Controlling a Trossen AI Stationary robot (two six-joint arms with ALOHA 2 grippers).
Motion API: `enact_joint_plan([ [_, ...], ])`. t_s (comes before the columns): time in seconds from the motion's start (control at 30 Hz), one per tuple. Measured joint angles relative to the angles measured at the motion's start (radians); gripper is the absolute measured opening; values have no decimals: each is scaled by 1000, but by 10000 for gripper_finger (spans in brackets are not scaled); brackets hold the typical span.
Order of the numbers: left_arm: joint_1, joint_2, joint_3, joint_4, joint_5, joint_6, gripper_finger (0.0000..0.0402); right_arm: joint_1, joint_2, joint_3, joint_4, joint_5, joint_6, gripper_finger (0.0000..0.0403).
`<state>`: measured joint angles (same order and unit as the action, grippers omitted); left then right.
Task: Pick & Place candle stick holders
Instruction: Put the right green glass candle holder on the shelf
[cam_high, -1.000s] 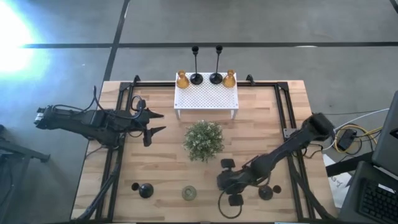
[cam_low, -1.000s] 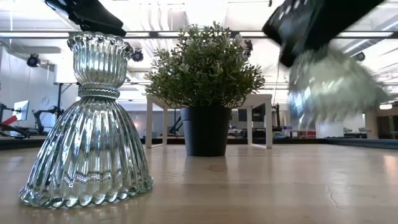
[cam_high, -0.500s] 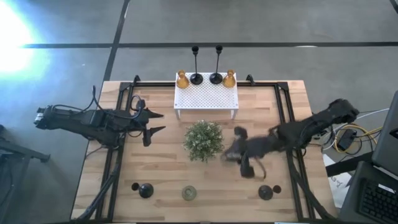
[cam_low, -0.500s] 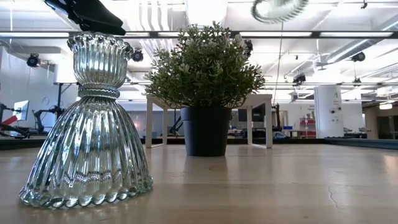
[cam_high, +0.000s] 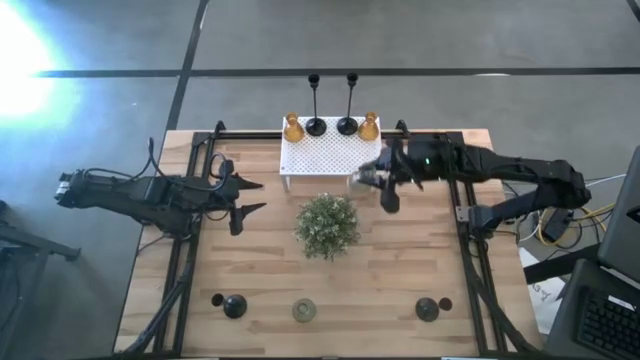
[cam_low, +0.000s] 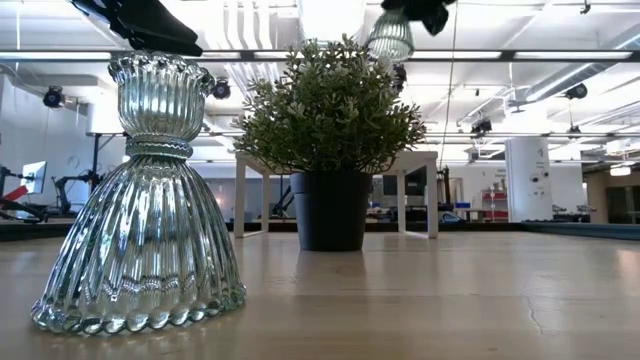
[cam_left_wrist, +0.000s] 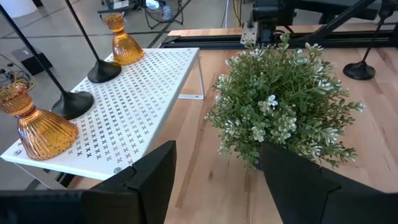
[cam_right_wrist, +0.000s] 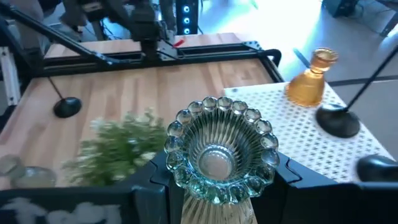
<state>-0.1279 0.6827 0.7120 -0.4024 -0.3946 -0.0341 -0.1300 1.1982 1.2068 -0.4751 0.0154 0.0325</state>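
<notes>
The right tool (cam_high: 378, 180), clamped on a pale glass holder (cam_right_wrist: 217, 152), carries it in the air at the white stand's (cam_high: 330, 155) four-o'clock corner, and next must lower it upright onto the stand, while the left tool (cam_high: 250, 196) waits wide at nine o'clock.

In the right wrist view, the ribbed clear-glass candle holder's (cam_right_wrist: 219, 158) base is cut off, and the bushy green plant (cam_right_wrist: 118, 152) is blurred.
</notes>
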Motion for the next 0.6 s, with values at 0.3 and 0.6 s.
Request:
enact_joint_plan([
  [0.3, 1, 0, 0, 11, -5, 2, 236, -180, 73, 0, 70, -159, -64, 123],
  [0.6, 1, 1, 0, 24, -77, 25, 236, -271, 128, 0, 93, -176, -115, 123],
])
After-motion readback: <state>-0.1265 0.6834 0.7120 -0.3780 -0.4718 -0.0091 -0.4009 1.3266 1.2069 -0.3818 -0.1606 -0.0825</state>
